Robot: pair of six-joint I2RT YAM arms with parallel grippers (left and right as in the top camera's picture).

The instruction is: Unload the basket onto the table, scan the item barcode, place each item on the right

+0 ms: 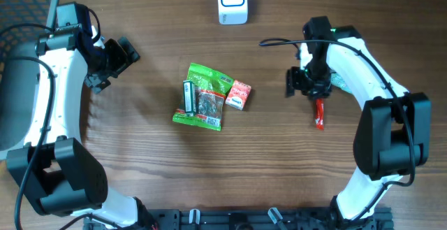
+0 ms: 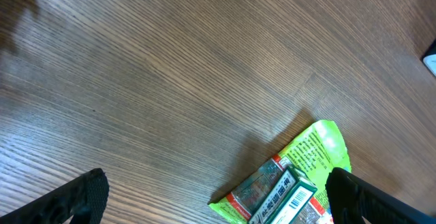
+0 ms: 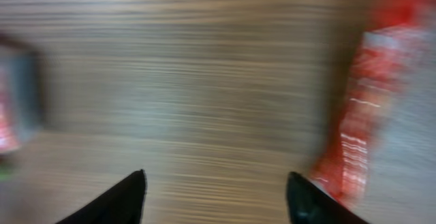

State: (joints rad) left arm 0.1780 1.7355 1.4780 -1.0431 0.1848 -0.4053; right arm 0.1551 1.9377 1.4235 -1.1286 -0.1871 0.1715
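A white barcode scanner (image 1: pixel 232 1) stands at the back middle of the table. A green packet (image 1: pixel 202 97) lies mid-table with a green box (image 1: pixel 188 97) on its left side and a small red box (image 1: pixel 239 94) at its right. The packet (image 2: pixel 320 149) and the box (image 2: pixel 289 197) also show low in the left wrist view. A red sachet (image 1: pixel 320 113) lies flat on the wood just in front of my right gripper (image 1: pixel 307 87). That gripper (image 3: pixel 216 190) is open and empty, with the blurred sachet (image 3: pixel 368 101) beside its right finger. My left gripper (image 1: pixel 117 63) (image 2: pixel 218 200) hangs wide open, left of the packet.
Bare wooden tabletop (image 1: pixel 140 146) surrounds the items. A plastic basket shows at the far left corner. The arm bases and a rail (image 1: pixel 230 219) sit along the front edge.
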